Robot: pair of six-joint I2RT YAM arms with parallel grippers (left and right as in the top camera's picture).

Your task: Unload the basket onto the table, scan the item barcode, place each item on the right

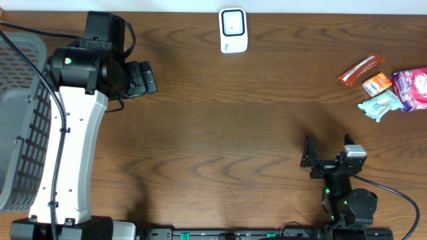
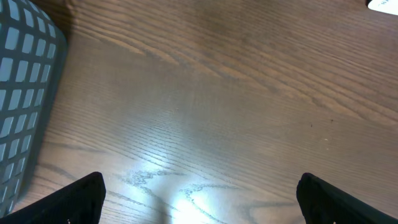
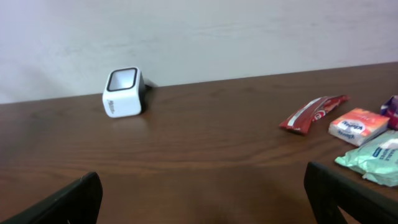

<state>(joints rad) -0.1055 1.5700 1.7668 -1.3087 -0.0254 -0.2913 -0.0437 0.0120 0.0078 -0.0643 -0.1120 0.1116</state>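
Dark wood table (image 1: 220,133) lies under both your arms. Your white scanner (image 1: 233,30) stands at the far edge, near its middle. The items lie clustered by the right edge: a red packet (image 1: 360,69), an orange packet (image 1: 377,83), a mint packet (image 1: 381,105) and a purple pouch (image 1: 412,87). A grey basket (image 1: 17,120) sits at the left edge. Your left gripper (image 1: 148,79) and right gripper (image 1: 309,159) both stand spread wide, grasping nothing.

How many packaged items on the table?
4, clustered far right: red stick packet, small orange pack, teal pack, purple bag at the frame edge. More may sit out of frame.
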